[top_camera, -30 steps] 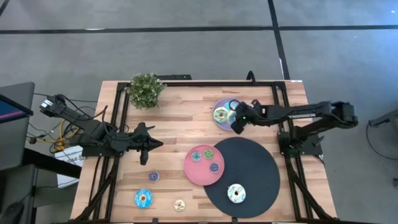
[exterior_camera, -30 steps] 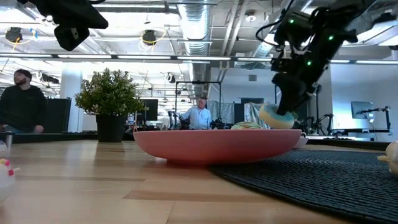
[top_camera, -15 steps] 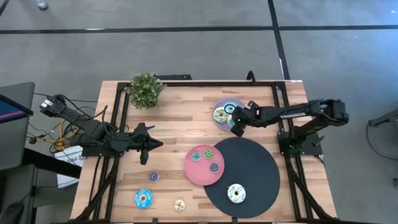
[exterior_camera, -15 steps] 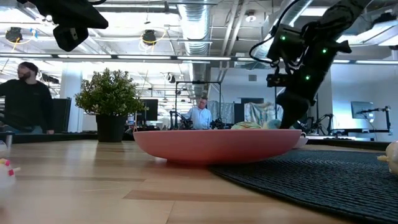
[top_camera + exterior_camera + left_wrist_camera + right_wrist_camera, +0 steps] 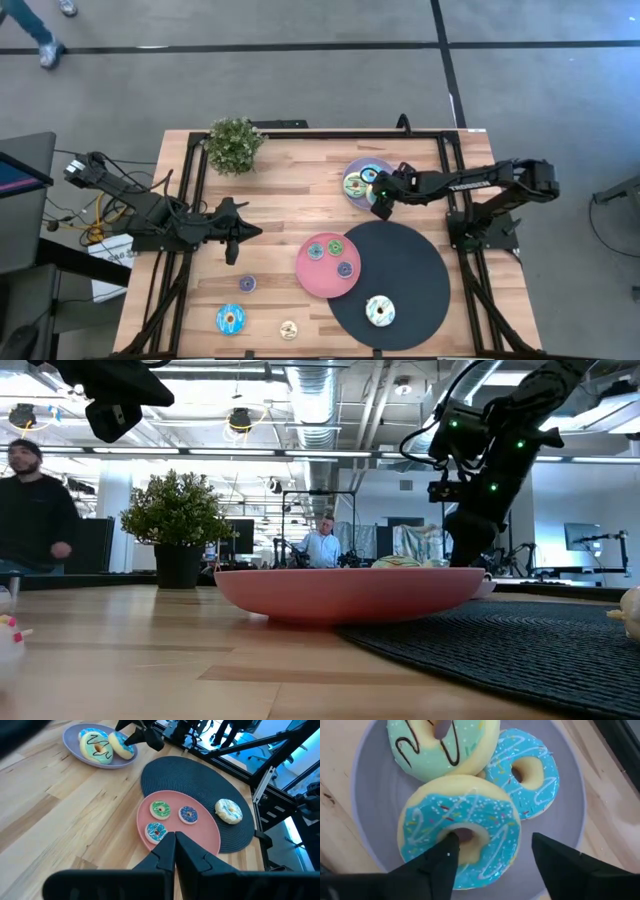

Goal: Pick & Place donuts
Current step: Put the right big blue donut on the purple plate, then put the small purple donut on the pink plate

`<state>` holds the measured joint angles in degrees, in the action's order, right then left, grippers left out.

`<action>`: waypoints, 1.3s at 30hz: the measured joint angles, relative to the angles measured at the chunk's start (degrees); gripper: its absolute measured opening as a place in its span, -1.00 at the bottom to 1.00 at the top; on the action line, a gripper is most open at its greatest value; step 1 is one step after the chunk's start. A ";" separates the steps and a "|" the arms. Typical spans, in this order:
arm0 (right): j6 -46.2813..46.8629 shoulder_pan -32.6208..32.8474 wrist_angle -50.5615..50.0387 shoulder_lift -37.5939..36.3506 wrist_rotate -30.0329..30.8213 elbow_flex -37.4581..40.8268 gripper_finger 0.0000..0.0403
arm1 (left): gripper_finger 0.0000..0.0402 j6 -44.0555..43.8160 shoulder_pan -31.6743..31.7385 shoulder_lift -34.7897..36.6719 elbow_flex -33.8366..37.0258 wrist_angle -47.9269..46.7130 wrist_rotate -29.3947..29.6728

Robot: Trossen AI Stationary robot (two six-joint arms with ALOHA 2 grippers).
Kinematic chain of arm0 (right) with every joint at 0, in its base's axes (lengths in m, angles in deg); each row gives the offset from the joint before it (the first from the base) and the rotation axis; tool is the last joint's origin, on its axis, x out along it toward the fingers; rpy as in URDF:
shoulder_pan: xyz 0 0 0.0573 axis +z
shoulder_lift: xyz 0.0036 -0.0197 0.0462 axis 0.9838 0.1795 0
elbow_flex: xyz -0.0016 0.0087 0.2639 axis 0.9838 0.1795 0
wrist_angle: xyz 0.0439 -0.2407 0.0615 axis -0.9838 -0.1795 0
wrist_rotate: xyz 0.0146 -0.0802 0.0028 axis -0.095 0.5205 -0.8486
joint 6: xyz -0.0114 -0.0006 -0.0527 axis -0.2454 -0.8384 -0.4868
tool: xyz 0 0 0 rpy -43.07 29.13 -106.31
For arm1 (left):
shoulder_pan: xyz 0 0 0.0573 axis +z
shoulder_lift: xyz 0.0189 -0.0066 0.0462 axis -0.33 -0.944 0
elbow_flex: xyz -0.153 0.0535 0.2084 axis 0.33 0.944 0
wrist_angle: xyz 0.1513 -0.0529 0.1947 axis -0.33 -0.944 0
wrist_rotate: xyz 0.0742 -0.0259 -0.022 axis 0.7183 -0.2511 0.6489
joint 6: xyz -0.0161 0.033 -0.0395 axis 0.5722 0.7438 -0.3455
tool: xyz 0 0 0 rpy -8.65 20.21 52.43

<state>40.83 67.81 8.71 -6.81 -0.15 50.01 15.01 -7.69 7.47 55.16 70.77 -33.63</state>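
High view: the right gripper [image 5: 378, 197] sits low over the lilac plate [image 5: 352, 170], placing there. Right wrist view: its spread fingers [image 5: 440, 857] straddle the blue donut [image 5: 460, 837] lying on that plate, apparently released. Left wrist view: the left gripper [image 5: 171, 845], fingers together and empty, waits.

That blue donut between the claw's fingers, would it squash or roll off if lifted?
The blue donut looks moulded and glossy, so probably stiff but a bit slippery. The right gripper has one finger in its hole, which should stop rolling. It leans on the green donut, so lifting may nudge that.
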 joint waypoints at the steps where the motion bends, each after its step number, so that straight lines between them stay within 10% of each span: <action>1: -0.01 -0.16 -0.69 -0.36 0.04 -0.14 0.25 | -1.00 0.00 0.00 0.00 0.00 0.00 0.00; 11: 3.71 0.03 -14.20 -9.52 2.49 -7.12 0.35 | -1.00 0.00 0.00 0.00 0.00 -0.02 -0.39; 18: 35.07 5.77 -30.19 -19.32 -6.26 -9.98 0.35 | -0.89 -0.53 0.00 -0.41 0.00 0.02 3.07; 30: 94.94 45.24 -29.87 -20.51 2.74 -10.03 0.34 | 0.12 -0.26 0.02 -1.49 -0.02 0.07 2.59; 39: 118.66 61.36 -23.27 -0.79 -3.21 -12.14 0.34 | 0.24 -2.63 -0.09 -2.33 -0.31 -0.13 -1.14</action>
<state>159.49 129.16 -14.57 -7.60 -3.36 37.87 12.38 -7.78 5.14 54.85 70.65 -34.77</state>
